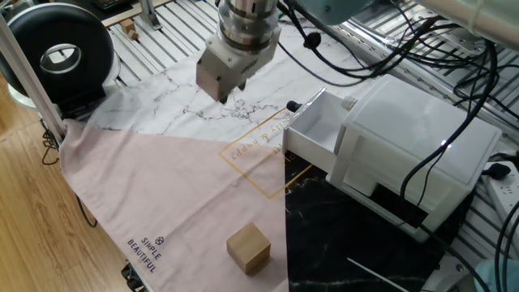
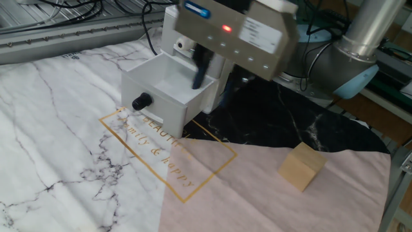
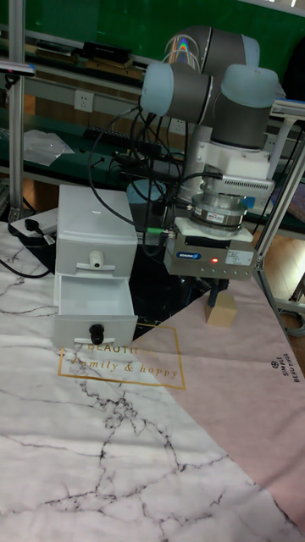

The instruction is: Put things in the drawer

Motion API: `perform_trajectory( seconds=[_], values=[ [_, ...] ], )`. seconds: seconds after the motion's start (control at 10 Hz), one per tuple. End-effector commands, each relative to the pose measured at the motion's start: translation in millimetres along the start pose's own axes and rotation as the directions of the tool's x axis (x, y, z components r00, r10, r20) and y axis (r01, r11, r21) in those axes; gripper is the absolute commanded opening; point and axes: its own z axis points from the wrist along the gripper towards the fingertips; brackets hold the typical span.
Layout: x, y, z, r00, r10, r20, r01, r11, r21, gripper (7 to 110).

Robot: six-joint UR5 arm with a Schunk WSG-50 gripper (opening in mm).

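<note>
Even, bright indoor light across both fixed table views, with soft short shadows only, like the one under the wooden cube (image 1: 248,247) and beside the drawer (image 2: 166,91); the white cabinet (image 1: 418,154) is near blown out on its top, with a small glare streak there. In the other fixed view the gripper (image 2: 215,80) body is smeared with motion blur across the upper middle, its fingers dark and soft, while the cloth (image 2: 84,135) print stays sharp. The tall view is dimmer and warmer, background upper half murky, a rainbow glare spot on the arm (image 3: 182,47) at the top
</note>
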Motion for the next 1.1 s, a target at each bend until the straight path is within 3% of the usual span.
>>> perform_trajectory(
  seconds=[0.0,0.2,0.3,0.4,0.5,0.7,1.0],
  values=[
    [42.6,27,-3.8,0.993,0.045,-0.113,-0.048,0.998,-0.029,44],
    [52.0,48,0.8,0.992,0.095,-0.088,-0.100,0.994,-0.050,44],
    [60.6,46,2.3,0.992,0.091,-0.092,-0.094,0.995,-0.021,44],
    [62.6,49,5.8,0.994,0.078,-0.077,-0.080,0.997,-0.022,44],
    [63.0,45,10.9,0.996,0.076,-0.048,-0.076,0.997,0.010,44],
    [73.0,50,14.7,0.996,0.084,-0.036,-0.083,0.996,0.020,44],
    [102.7,63,17.0,0.993,0.119,-0.024,-0.118,0.993,0.031,44]
  ],
)
